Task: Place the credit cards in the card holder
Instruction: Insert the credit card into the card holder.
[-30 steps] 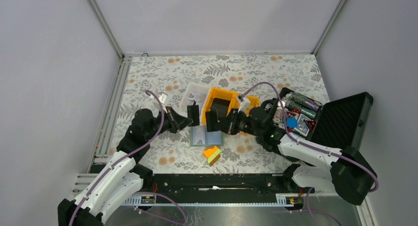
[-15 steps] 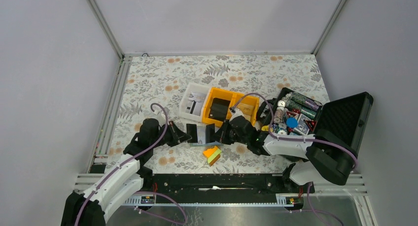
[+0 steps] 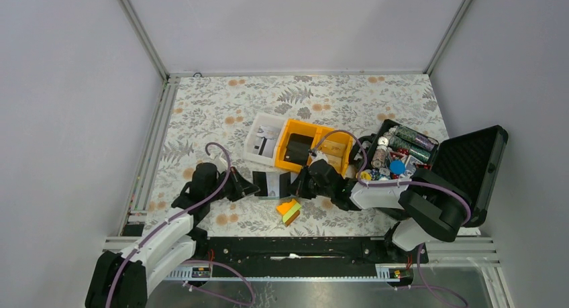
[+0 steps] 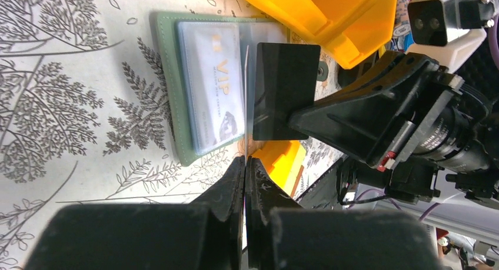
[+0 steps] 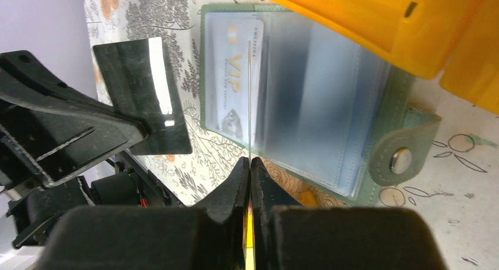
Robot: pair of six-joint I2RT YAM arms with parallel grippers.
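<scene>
Where open, glossy clear-pocketed card holder [image 5: 318, 99]

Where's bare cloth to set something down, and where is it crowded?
Free: the far strip between the back wall and the yellow bins; the left patch between the side rail and the white bin. Crowded: the centre, where left gripper and right gripper meet over the card holder, hemmed by yellow bins, wedge block and black case.

Plain pale grey walls [image 3: 288, 26] close in the scene on three sides, joined by silver aluminium struts [image 3: 139, 31] slanting from the top of the frame. The bench [image 3: 221, 103] wears a white cover printed with grey ferns and orange flowers. A black rail [image 3: 295, 249] crosses the bottom. The light is soft and even.
</scene>
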